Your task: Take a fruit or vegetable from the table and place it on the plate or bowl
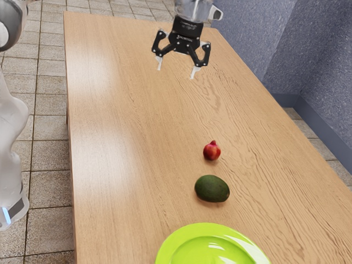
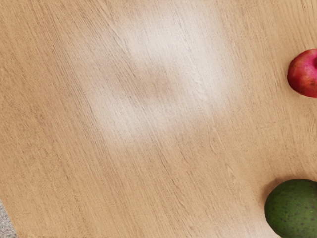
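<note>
Approach step I'd say: claw [image 1: 176, 71] spread wide, holding nothing, well short of the red fruit [image 1: 212, 150] and avocado [image 1: 212, 188], needs lowering onto one.

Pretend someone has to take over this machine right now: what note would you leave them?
End effector: open, holding nothing, hovering above the far end of the table, well away from the fruit.
Things: a red fruit and a dark green fruit lie apart on the table. The green one is nearer the lime-green plate, which sits at the exterior view's lower edge with nothing on the part in view.
Done: nothing yet; both fruits lie on the table.
Left: reach down to one fruit, close on it, lift it, carry it over and set it on the plate.
</note>
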You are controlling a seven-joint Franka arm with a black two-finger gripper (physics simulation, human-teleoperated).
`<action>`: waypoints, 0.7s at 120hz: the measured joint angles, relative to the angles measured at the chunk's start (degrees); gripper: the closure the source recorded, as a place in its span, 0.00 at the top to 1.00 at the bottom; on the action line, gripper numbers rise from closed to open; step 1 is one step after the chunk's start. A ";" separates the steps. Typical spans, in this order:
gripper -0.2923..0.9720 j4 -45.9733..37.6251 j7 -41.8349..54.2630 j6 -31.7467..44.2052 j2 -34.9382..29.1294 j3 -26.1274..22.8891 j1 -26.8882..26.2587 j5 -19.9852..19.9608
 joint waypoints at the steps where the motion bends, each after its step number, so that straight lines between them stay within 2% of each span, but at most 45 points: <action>1: 0.77 0.00 -0.87 0.30 0.16 0.00 -0.14 -0.01; 16: 0.77 0.05 -12.59 3.60 1.54 -0.83 -1.67 -0.24; 34: 0.77 0.09 -19.07 5.66 1.42 -1.02 -8.49 -0.31; 44: 0.77 0.13 -13.26 6.34 1.79 1.94 -8.22 -0.83; 53: 0.77 0.77 -5.15 6.79 2.04 -0.35 -9.34 0.91; 65: 0.77 3.95 8.09 7.26 6.75 -2.44 -11.14 2.14; 84: 0.77 5.03 31.03 9.10 14.62 -3.40 -13.04 -0.47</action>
